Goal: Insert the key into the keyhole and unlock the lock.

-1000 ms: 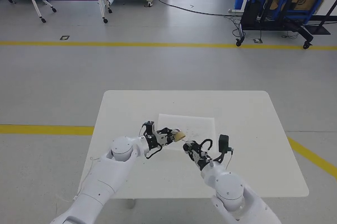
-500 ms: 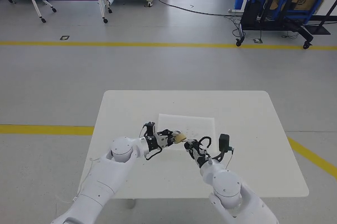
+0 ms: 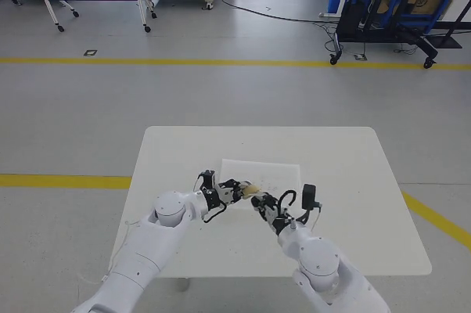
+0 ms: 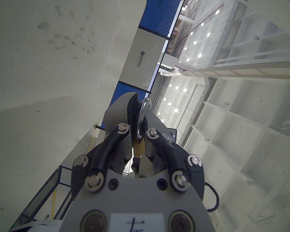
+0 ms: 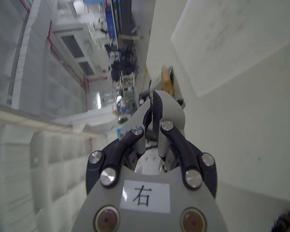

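Observation:
A brass padlock [image 3: 252,189] hangs over the middle of the white table [image 3: 345,156]. My left gripper [image 3: 234,190] is shut on it; in the left wrist view its fingers [image 4: 118,112] clamp the silver shackle [image 4: 143,112], and the brass body [image 4: 138,147] sits deeper between them. Close to the lock's near right side, almost touching it, my right gripper [image 3: 261,203] is shut on the key. The pads [image 5: 157,108] are pressed together and hide nearly all of the key. Just beyond their tips is the padlock [image 5: 166,82].
A thin white mat [image 3: 278,168] lies on the table under and behind the lock. A black camera block [image 3: 311,195] rides on the right wrist. The table's edges are well away from both grippers. Yellow floor lines run past the table.
My right gripper has moved up and to the left towards the lock, closing the gap. The left gripper and the padlock have stayed in place.

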{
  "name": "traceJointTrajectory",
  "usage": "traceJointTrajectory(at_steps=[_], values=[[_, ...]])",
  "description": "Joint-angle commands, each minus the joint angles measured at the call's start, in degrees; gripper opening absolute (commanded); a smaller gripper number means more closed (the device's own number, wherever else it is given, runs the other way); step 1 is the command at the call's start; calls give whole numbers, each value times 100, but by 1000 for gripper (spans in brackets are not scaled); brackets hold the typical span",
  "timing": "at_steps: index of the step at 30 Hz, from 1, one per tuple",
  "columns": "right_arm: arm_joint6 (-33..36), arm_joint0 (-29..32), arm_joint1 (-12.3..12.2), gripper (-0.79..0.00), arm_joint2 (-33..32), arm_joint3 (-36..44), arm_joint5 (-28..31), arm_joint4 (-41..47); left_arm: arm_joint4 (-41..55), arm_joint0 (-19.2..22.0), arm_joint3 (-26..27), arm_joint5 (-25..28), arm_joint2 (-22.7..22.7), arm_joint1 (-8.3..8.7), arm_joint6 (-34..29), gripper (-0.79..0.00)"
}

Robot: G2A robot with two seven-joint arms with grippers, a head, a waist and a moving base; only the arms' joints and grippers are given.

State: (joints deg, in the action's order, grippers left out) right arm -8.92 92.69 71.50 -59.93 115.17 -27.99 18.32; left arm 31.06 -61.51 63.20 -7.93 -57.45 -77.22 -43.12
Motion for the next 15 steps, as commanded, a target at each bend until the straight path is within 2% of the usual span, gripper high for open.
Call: traceJointTrajectory(at_steps=[1,6,10,15], values=[[-213,0,1,-785,2,-4,-2,-18,11,-3,1,-2,-5,1,-11,-785],[-213,0,1,-785,2,-4,-2,-18,49,-8,35,-2,-57,12,-41,-785],[-562,47,-42,-785,69,138,118,-1177,118,-81,264,-127,-117,28,-5,-785],[-779,203,-91,-785,394,219,526,-2758,58,-193,681,-590,-127,72,-75,-785]])
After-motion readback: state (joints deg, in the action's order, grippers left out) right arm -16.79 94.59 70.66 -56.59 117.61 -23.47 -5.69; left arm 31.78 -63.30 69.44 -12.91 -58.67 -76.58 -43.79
